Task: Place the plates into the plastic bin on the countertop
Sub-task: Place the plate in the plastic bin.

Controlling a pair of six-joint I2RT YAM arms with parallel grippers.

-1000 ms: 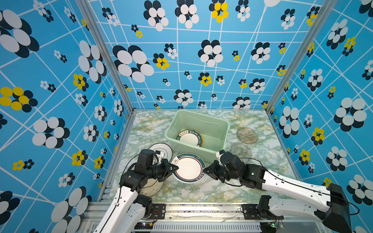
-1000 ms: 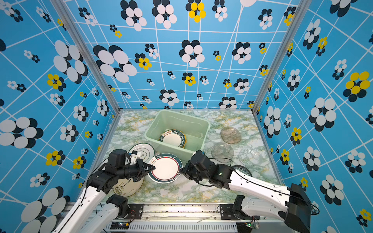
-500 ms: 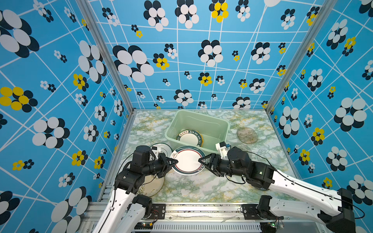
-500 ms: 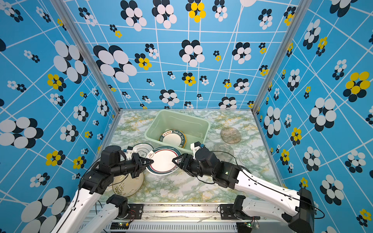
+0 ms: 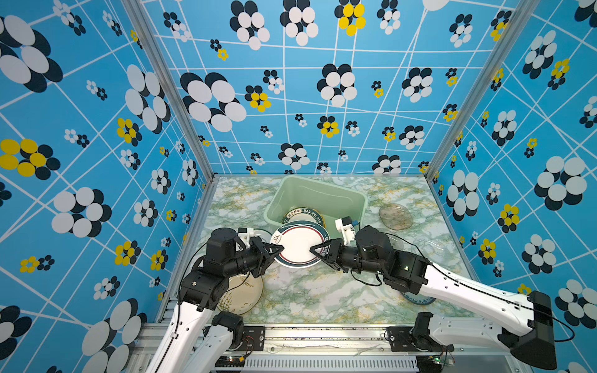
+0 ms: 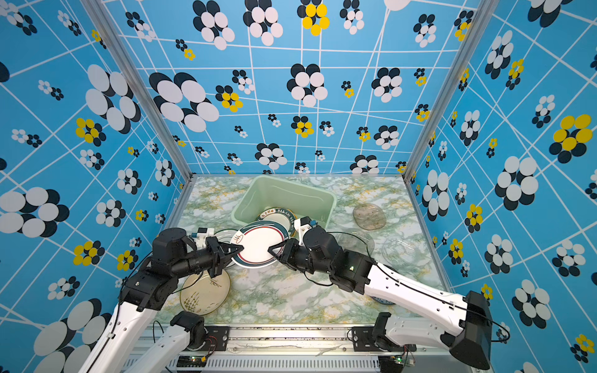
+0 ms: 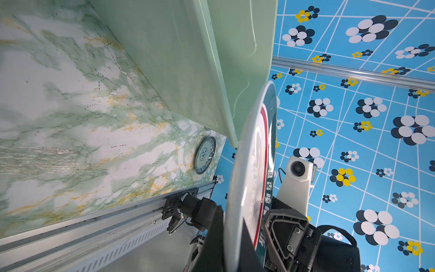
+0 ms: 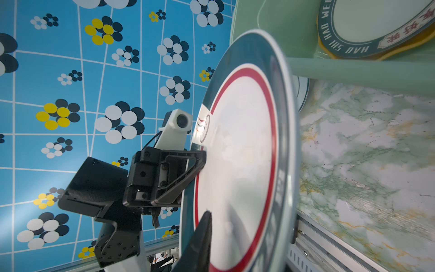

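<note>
A white plate (image 5: 298,245) with a dark teal rim and a red ring hangs level just in front of the plastic bin (image 5: 323,193). My left gripper (image 5: 281,249) is shut on its left rim and my right gripper (image 5: 313,251) is closing on its right rim. In the right wrist view one finger (image 8: 200,240) lies on the plate's face (image 8: 242,153); the other finger is hidden behind it. Inside the bin a lettered dark-rimmed plate (image 5: 303,216) rests on a yellow plate (image 8: 400,53). The countertop (image 5: 307,297) below is marbled.
A cream plant-drawn plate (image 5: 240,294) lies under my left arm, and a dark-rimmed plate (image 5: 261,234) sits behind the left gripper. Clear glass plates (image 5: 395,217) (image 5: 429,245) lie at the right. A blue-white plate (image 5: 420,300) shows under my right forearm.
The left gripper lifted the teal-rimmed plate off the countertop and carried it toward the bin. The right gripper opened, came to the plate's right rim and began closing on it.
</note>
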